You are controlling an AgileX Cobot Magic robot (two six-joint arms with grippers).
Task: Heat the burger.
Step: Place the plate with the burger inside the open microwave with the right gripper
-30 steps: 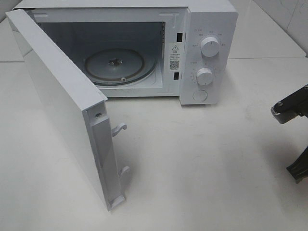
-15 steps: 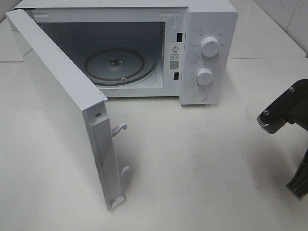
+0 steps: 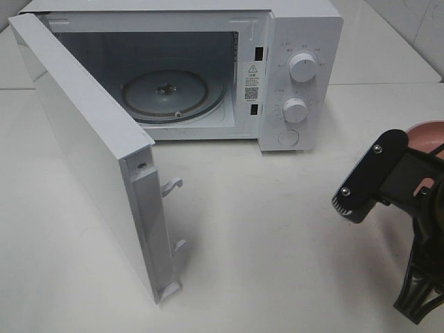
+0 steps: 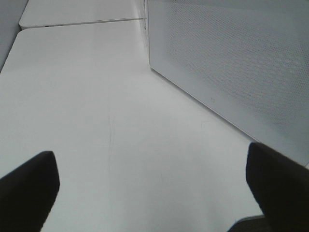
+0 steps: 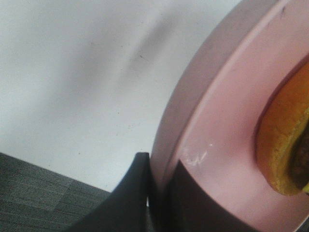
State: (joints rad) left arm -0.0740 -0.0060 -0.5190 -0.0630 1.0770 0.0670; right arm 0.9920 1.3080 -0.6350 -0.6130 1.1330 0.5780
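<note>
Grip: right claw [image 5: 158, 193] pinches the rim of the round pink plate [image 5: 227, 111], one dark finger on each side of the lip.
Load: the burger [image 5: 284, 145] lies on that plate. Only an edge of its golden-brown bun and dark patty shows in the wrist view, and the arm hides it from above.
Change: over the last second the right arm [image 3: 378, 173] has pushed in from the bench's right edge, and the plate's rim now shows in the high view, where it did not before.
Meaning: this is likely the carry toward the open white microwave oven [image 3: 305, 41], whose glass turntable [image 3: 173, 94] has nothing on it. Loading, shutting the door [image 3: 90, 152] and setting the dials remain.
Pose: the right wrist is tilted, by the right edge toward the front-right corner of the white bench [image 3: 277, 229].
Other arm: left claw [image 4: 154, 193] is spread wide, holding nothing, low over the bench.
</note>
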